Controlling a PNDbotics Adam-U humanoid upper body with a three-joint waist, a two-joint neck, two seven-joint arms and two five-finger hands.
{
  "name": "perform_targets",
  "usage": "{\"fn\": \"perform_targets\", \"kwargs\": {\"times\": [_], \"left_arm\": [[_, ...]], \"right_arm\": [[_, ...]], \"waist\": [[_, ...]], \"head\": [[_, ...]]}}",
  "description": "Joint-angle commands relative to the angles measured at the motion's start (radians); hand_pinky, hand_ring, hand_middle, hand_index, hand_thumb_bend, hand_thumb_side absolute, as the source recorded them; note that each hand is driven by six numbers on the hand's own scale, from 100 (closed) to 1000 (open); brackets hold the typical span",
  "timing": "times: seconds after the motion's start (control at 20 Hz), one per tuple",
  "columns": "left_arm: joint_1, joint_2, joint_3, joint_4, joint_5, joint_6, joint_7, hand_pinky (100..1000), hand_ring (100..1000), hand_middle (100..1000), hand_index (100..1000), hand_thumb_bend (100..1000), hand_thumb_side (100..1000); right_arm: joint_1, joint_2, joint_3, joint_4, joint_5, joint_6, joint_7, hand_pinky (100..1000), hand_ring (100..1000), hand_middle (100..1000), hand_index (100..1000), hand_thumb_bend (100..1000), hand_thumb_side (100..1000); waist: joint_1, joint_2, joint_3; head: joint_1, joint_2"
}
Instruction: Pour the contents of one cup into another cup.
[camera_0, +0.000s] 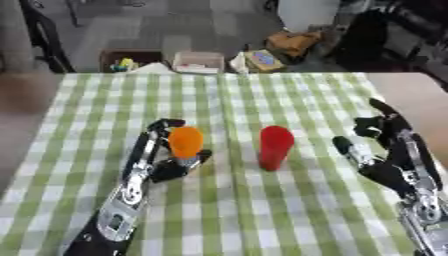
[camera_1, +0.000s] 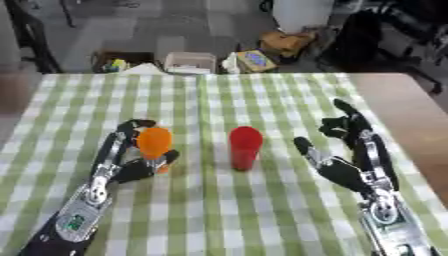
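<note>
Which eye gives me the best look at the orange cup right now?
Nearly equal, but the left eye view is slightly better: the orange cup sits nearer frame centre, with the left hand curled round it. The right eye view shows the same cup and grip, further left.

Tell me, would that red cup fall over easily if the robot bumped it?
Probably. The red cup stands tall and narrow on the checked tablecloth, untouched, so a sideways knock from the open right hand might tip it. It looks like light plastic. Once down, its round shape could let it roll.
</note>
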Motion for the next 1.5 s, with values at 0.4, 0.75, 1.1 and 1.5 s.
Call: {"fn": "perform_targets", "kwargs": {"times": [0.4,0.75,1.1,1.5], "left_arm": [[-0.027,-0.008,-0.003,0.02,-0.02,-0.016,-0.007,429,501,606,756,544,304],[-0.026,-0.011,-0.001,0.021,0.012,-0.024,0.006,286,351,438,722,418,267],[-0.009,0.008,-0.002,-0.063,0.067,-0.007,0.06,168,248,324,695,228,216],[0.033,0.055,-0.032,-0.231,0.097,0.022,0.055,172,252,323,697,186,194]], "right_arm": [[-0.014,-0.01,-0.001,-0.007,-0.007,-0.003,0.006,719,784,525,930,582,310],[-0.014,-0.009,-0.002,-0.006,-0.007,-0.003,0.005,719,784,524,930,577,312],[-0.019,-0.01,0.004,0.016,-0.005,-0.001,0.012,695,764,485,930,569,302],[-0.058,-0.029,0.044,0.128,0.021,-0.022,0.059,664,727,447,918,601,288]], "waist": [[-0.003,-0.014,-0.003],[-0.005,-0.014,-0.004],[-0.002,-0.016,0.008],[0.004,-0.026,0.046]], "head": [[0.0,-0.01],[0.0,-0.011],[-0.005,-0.012],[-0.021,-0.012]]}}
